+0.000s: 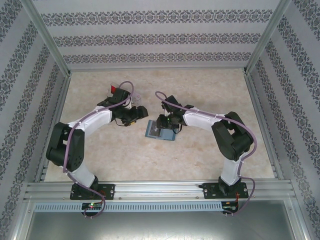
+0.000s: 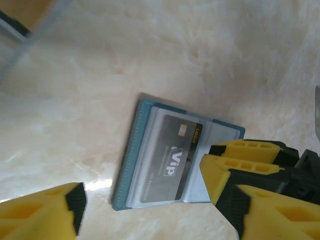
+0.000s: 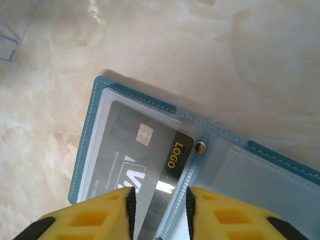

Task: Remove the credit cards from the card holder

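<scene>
The card holder lies open on the table, a blue-grey wallet with clear slot pockets. A dark credit card marked VIP and LOGO sits in its left pocket, its right end sticking out past the pocket edge. My right gripper hangs over the wallet's middle, jaws narrowly open, straddling the card's exposed end and the ridged fold. My left gripper is open just left of the wallet, holding nothing. The right gripper's yellow fingers hang over the wallet's middle, one on each side of the card's right end.
A clear plastic tray stands behind the left gripper, its corner also visible. Something red lies beyond the left arm. Patterned walls and metal rails enclose the marbled table.
</scene>
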